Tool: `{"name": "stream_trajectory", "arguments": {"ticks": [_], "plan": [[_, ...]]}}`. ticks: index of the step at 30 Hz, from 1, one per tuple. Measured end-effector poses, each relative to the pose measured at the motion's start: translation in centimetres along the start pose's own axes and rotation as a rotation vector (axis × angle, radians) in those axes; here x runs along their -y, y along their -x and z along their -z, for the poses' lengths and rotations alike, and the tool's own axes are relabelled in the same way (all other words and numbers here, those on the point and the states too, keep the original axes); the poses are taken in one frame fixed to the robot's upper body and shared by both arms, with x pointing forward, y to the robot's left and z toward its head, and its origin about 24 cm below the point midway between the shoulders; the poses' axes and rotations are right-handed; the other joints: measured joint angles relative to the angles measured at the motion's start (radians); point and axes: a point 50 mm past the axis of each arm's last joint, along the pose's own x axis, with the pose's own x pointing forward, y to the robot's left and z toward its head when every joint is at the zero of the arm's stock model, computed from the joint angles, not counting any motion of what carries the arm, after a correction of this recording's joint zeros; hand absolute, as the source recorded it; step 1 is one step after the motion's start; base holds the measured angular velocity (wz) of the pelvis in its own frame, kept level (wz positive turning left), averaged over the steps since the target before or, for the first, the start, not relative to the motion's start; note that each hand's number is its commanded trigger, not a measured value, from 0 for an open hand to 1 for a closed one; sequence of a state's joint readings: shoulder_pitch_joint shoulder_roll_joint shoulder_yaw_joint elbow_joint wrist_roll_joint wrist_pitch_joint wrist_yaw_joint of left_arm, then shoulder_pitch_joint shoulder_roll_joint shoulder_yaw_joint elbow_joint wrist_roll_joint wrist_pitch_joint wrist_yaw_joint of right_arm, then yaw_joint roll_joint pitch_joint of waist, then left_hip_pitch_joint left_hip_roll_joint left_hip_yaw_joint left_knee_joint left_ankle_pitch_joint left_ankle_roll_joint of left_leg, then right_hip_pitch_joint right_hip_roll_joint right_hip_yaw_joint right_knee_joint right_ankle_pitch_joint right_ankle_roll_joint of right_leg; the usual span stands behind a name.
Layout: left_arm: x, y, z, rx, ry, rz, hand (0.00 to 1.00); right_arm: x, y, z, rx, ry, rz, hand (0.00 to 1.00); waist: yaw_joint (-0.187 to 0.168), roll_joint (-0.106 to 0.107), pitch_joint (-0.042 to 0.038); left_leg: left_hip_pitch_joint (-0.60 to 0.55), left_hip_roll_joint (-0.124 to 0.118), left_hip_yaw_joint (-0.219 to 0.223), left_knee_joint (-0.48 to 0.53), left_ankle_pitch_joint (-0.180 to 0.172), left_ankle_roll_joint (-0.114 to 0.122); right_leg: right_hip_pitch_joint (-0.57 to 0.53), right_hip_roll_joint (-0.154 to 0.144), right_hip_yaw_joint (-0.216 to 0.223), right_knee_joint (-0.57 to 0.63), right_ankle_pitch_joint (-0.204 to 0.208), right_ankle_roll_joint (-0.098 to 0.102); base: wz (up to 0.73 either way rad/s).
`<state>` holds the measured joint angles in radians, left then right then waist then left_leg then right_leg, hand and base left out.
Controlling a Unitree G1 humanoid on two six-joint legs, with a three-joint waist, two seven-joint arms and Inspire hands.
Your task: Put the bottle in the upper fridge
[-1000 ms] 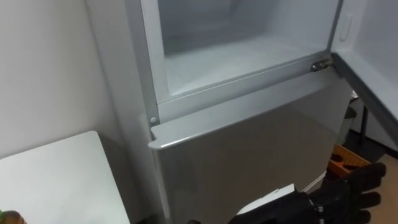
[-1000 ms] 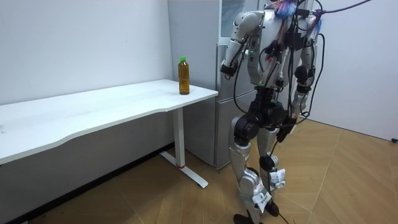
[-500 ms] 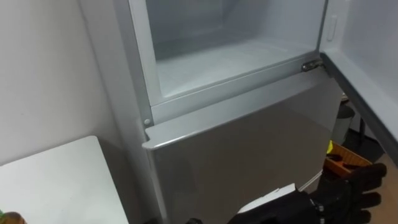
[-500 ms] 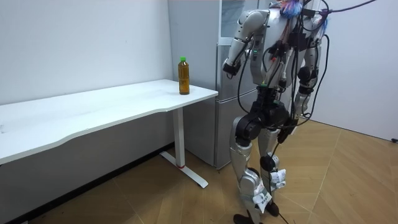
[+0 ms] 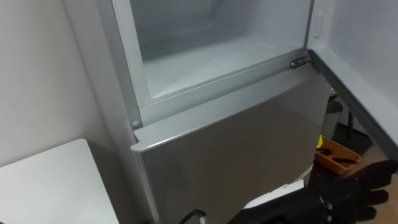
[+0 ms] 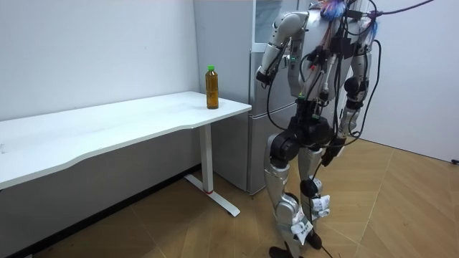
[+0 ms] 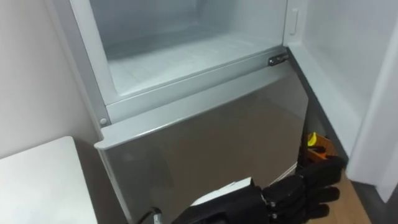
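Bottle point(image 6: 211, 87): amber liquid, green cap, upright on desk point(image 6: 107, 125) corner. I see my left hand point(image 5: 362, 190) low before the fridge point(image 5: 230, 155), fingers loosely extended, empty.

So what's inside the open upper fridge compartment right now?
The white upper fridge compartment shows just bare pale floor and walls; its top part runs out of frame. The amber green-capped bottle stands on the white table.
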<state>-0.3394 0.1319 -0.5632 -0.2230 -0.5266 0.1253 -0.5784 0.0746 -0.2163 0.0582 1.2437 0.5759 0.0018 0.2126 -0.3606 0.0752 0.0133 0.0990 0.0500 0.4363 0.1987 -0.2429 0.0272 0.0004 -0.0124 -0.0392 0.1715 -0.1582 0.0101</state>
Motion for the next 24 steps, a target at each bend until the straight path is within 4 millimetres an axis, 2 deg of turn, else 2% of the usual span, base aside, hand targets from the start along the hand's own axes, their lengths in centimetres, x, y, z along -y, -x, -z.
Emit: {"name": "stream_trajectory", "arguments": {"ticks": [4, 7, 9, 11, 14, 17, 24], "plan": [[0.0, -0.7, -0.5, -0.007, -0.046, 0.023, 0.00, 0.1, 0.0, -0.1, 0.003, -0.001, -0.002, 0.00, -0.006, 0.006, -0.0014, 0.000, 0.000, 0.021, 0.001, 0.000, 0.000, -0.004, 0.000, 0.010, -0.001, 0.001, 0.000, -0.09], [0.1, -1.3, -0.9, -0.006, -0.065, 0.041, 0.00, 0.1, 0.0, -0.3, 0.008, 0.003, -0.006, 0.00, -0.024, 0.011, -0.0022, 0.001, 0.002, 0.037, 0.000, 0.000, 0.000, -0.004, 0.002, 0.015, 0.001, 0.001, 0.000, -0.08], [0.3, -1.9, -1.2, -0.002, -0.081, 0.064, 0.00, 0.0, 0.0, -0.4, 0.010, 0.005, -0.008, 0.00, -0.035, 0.022, -0.0026, 0.002, 0.005, 0.048, 0.001, 0.000, 0.000, -0.006, 0.005, 0.025, -0.001, 0.005, -0.002, -0.14], [0.2, -2.4, -1.5, -0.003, -0.104, 0.074, 0.00, -0.1, -0.1, -0.6, 0.013, 0.011, -0.013, 0.00, -0.048, 0.027, -0.0006, 0.002, 0.006, 0.057, 0.001, 0.000, 0.000, -0.008, 0.008, 0.034, 0.000, 0.005, -0.002, -0.14], [0.2, -3.5, -1.9, 0.002, -0.113, 0.095, 0.00, -0.5, -0.2, -1.0, 0.019, 0.026, -0.012, 0.00, -0.057, 0.043, 0.0049, 0.000, 0.008, 0.056, 0.000, 0.000, -0.001, -0.015, 0.011, 0.044, 0.001, 0.007, -0.004, -0.13], [0.6, -4.1, -1.8, 0.010, -0.102, 0.113, 0.00, -0.8, -0.4, -1.4, 0.021, 0.047, -0.004, 0.00, -0.061, 0.046, 0.0041, 0.000, 0.014, 0.053, 0.000, 0.000, -0.001, -0.016, 0.014, 0.056, 0.001, 0.009, -0.008, -0.11], [1.7, -5.1, -1.7, 0.013, -0.098, 0.163, 0.00, -1.9, -0.7, -2.3, 0.030, 0.074, 0.000, 0.00, -0.074, 0.050, 0.0045, -0.003, 0.020, 0.050, 0.006, -0.001, -0.002, -0.012, 0.017, 0.051, -0.001, 0.012, -0.014, 0.00]]}}
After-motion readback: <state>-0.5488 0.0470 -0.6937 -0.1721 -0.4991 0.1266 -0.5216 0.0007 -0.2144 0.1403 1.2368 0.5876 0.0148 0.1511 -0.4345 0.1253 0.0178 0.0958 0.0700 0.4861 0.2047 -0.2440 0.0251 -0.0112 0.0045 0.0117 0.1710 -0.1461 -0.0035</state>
